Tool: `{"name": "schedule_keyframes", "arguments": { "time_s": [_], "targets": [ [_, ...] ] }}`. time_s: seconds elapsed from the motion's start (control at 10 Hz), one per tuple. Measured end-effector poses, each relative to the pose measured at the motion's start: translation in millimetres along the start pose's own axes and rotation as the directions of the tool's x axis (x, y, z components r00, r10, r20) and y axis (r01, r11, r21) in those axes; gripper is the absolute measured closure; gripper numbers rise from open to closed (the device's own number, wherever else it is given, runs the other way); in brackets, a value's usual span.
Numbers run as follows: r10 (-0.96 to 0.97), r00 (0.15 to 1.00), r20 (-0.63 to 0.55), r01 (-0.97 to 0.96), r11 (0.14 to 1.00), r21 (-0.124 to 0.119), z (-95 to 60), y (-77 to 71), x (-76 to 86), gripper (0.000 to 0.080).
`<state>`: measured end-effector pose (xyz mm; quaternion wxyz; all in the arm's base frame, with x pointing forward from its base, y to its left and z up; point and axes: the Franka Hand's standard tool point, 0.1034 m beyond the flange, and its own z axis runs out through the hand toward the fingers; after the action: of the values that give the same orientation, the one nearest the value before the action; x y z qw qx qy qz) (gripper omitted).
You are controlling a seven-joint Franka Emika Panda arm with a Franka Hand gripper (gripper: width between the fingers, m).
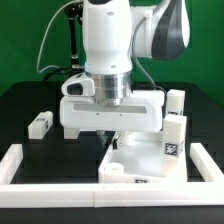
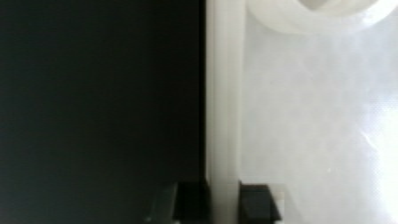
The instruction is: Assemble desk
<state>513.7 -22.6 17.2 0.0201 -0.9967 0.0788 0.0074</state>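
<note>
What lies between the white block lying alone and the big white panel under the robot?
Black table with another white block on it, seen in the exterior view, between leg block and tabletop panel.

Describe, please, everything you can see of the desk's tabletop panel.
The tabletop panel is white, plastic-looking, rimmed, with a round socket showing in the wrist view. It lies flat on the black table close by the border wall, a tagged leg block at its exterior view's right edge. The gripper is shut on its rim.
</note>
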Motion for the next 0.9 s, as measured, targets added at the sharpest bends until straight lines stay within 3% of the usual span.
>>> {"name": "schedule_keyframes", "arguments": {
  "time_s": [0.4,0.7,0.9],
  "targets": [
    [-0.241,0.97,0.015,0.241,0.97,-0.027,-0.5,8.7,1.6,0.0739],
    [-0.584,0.812,0.003,0.583,0.811,-0.051,-4.6,12.0,35.3,0.0739],
    [-0.733,0.68,0.01,0.732,0.678,-0.064,-6.6,16.2,48.5,0.0739]
  ]
}}
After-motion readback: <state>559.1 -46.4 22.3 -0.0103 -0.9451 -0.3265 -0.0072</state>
